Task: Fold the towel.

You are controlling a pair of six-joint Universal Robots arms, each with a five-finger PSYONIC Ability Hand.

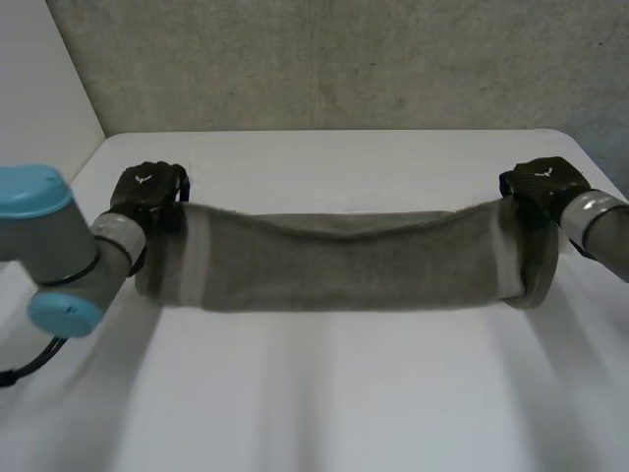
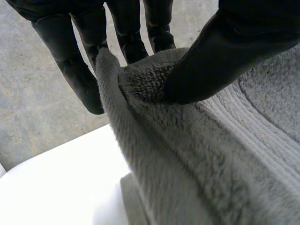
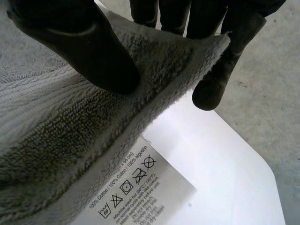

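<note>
A grey towel [image 1: 344, 261] hangs stretched between my two hands above the white table [image 1: 324, 403], sagging a little in the middle. My left hand [image 1: 147, 192] pinches its left top corner: in the left wrist view the thumb [image 2: 220, 61] presses the towel [image 2: 211, 159] against the fingers [image 2: 75, 70]. My right hand [image 1: 541, 185] pinches the right top corner in the same way, thumb [image 3: 79, 47] on the towel [image 3: 56, 122] and fingers [image 3: 220, 70] behind it. A white care label [image 3: 136, 187] hangs from the towel's edge below the right hand.
A concrete wall [image 1: 344, 59] rises behind the table's far edge. The table's rounded far right corner [image 1: 565, 138] lies just behind my right hand. Bare table lies under and in front of the towel.
</note>
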